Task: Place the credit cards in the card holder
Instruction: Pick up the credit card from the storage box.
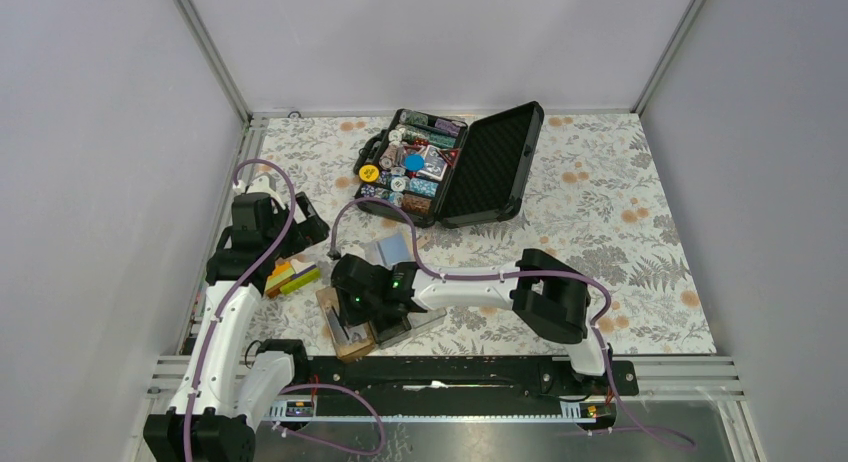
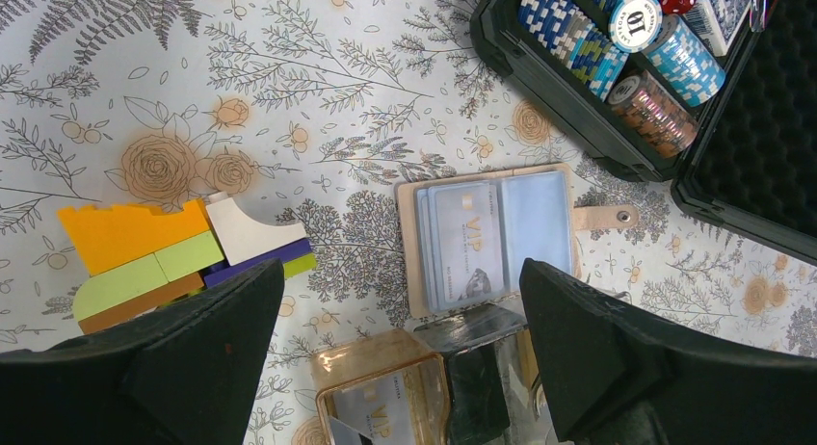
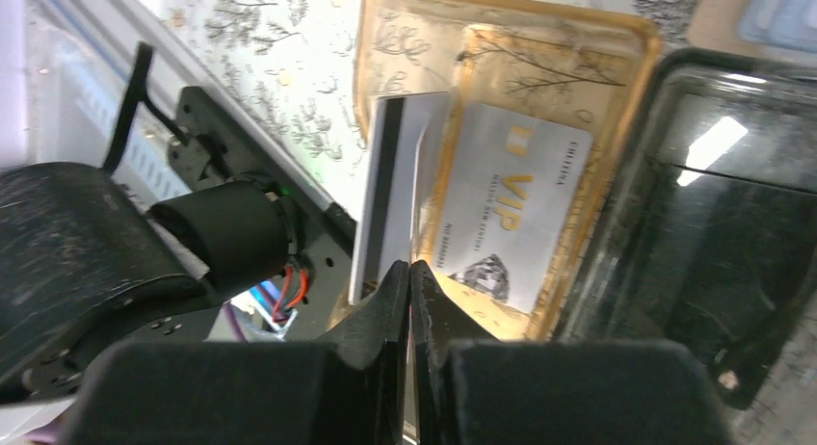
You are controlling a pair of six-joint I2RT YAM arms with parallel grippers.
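The card holder [image 1: 345, 344] lies at the near edge, with a brown compartment [image 3: 424, 40] beside a dark one [image 3: 713, 204]. One credit card [image 3: 501, 209], pale with gold "VIP" lettering, lies flat in the brown compartment. My right gripper [image 3: 409, 269] is shut on a second card [image 3: 390, 185] with a dark stripe. It holds this card on edge, tilted over the near end of the brown compartment. My left gripper [image 2: 402, 276] is open and empty above the table, just beyond the holder [image 2: 371, 363]. In the top view it [image 1: 305, 230] is at the left and the right gripper [image 1: 350, 312] is over the holder.
A beige card wallet [image 2: 414, 243] with cards in clear sleeves lies open just beyond the holder. Coloured blocks [image 2: 164, 248] sit to its left. An open black chip case [image 1: 455, 167] stands at the back. The base rail [image 1: 450, 372] runs right in front of the holder.
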